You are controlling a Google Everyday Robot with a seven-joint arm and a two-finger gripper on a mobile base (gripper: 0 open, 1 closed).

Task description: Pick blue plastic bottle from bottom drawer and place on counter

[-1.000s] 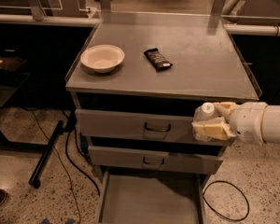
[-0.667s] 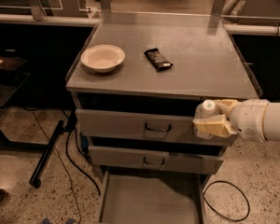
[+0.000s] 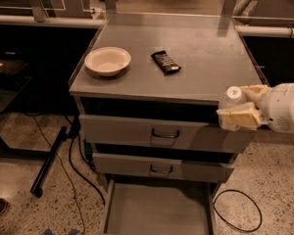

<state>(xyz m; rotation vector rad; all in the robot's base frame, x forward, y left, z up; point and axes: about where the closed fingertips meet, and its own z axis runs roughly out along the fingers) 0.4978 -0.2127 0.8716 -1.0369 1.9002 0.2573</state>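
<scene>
My gripper (image 3: 240, 107) is at the right, in front of the cabinet's right front corner, level with the counter's front edge. It is shut on the blue plastic bottle (image 3: 231, 102), a small clear bottle with a white cap, held upright between the tan fingers (image 3: 237, 117). The counter (image 3: 196, 58) is the flat grey metal top behind and left of the bottle. The bottom drawer (image 3: 157, 209) stands pulled out at floor level, a shallow grey tray with nothing visible in it.
A white bowl (image 3: 108, 61) sits on the counter's left side. A dark snack bar (image 3: 166, 62) lies near the counter's middle. Two closed drawers with loop handles (image 3: 164, 133) are below. Black cables (image 3: 237, 212) lie on the floor around the cabinet.
My gripper with the bottle has risen slightly and shifted a little to the right. Nothing else moved.
</scene>
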